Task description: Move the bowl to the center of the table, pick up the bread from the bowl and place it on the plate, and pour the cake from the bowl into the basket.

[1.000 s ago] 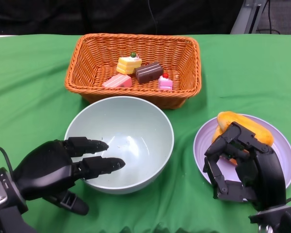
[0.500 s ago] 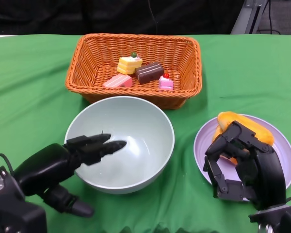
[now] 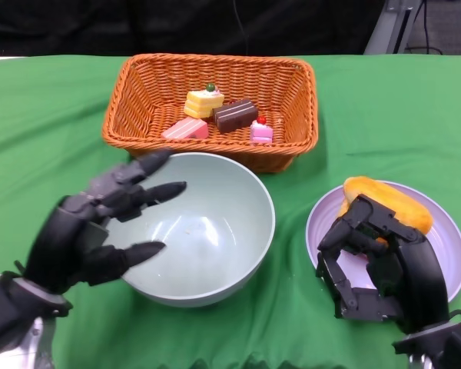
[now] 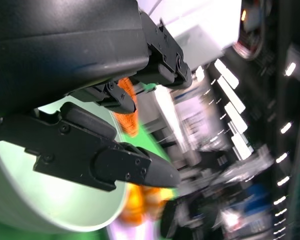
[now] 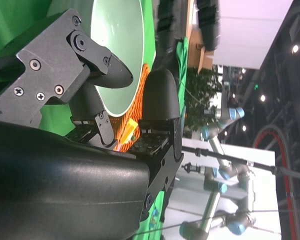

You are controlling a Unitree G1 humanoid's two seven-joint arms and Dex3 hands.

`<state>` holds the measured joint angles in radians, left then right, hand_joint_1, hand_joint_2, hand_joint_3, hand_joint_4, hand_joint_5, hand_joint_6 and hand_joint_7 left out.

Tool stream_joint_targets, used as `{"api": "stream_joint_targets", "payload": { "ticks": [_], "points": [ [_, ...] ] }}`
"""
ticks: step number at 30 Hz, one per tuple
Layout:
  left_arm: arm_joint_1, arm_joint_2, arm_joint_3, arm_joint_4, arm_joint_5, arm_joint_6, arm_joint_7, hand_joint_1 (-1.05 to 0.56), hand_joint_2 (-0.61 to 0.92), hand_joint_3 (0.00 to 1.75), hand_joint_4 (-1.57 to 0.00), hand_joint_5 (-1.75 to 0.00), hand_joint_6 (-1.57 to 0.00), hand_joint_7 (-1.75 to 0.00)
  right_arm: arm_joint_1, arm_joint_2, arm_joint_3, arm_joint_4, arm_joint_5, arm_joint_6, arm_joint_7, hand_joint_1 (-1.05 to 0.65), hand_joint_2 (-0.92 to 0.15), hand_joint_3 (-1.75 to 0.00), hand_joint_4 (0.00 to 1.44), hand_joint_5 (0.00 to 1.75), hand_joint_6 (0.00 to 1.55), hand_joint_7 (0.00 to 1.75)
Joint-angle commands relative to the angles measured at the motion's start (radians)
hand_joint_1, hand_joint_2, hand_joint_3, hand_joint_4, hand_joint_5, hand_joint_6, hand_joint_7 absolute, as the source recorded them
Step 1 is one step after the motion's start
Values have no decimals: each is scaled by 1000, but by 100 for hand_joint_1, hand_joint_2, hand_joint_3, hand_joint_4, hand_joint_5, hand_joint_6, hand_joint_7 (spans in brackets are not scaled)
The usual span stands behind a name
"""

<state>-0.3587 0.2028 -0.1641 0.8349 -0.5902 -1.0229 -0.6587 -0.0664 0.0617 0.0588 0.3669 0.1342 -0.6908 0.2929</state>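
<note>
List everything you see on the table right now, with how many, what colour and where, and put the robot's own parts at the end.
Basket: one, orange wicker, far middle of the table.
Cake pieces: four in the basket; one yellow, one dark brown, two pink.
Bowl: one, pale green, just in front of the basket, nothing in it.
Plate: one, lilac, to the right of the bowl.
Bread: orange-yellow, on the plate; count unclear, partly hidden by the right hand.
Table cover: one, green cloth.
Left hand: black, fingers spread at the bowl's left rim, holding nothing.
Right hand: black, fingers curled over the plate's near side; no grip visible.
</note>
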Motion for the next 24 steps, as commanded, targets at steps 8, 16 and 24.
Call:
{"api": "stream_joint_targets", "payload": {
  "ticks": [8, 16, 24],
  "points": [
    [17, -115, 138, -44, 130, 12, -61, -9, 92, 37, -93, -76, -106, -24, -26, -64, 22, -24, 21, 35, 118, -9, -44, -109, 79, 160, 67, 135],
    [35, -122, 146, -87, 176, 149, -128, -7, 56, 120, -85, -173, -79, -151, -33, -110, 52, -89, 96, 165, 262, -3, -45, -114, 81, 153, 74, 129],
    [44, -106, 154, -93, 178, 195, -247, -10, 45, 134, -84, -175, -72, -163, -11, -108, 51, -142, 83, 189, 262, -5, -44, -118, 86, 155, 78, 130]
  ]
}}
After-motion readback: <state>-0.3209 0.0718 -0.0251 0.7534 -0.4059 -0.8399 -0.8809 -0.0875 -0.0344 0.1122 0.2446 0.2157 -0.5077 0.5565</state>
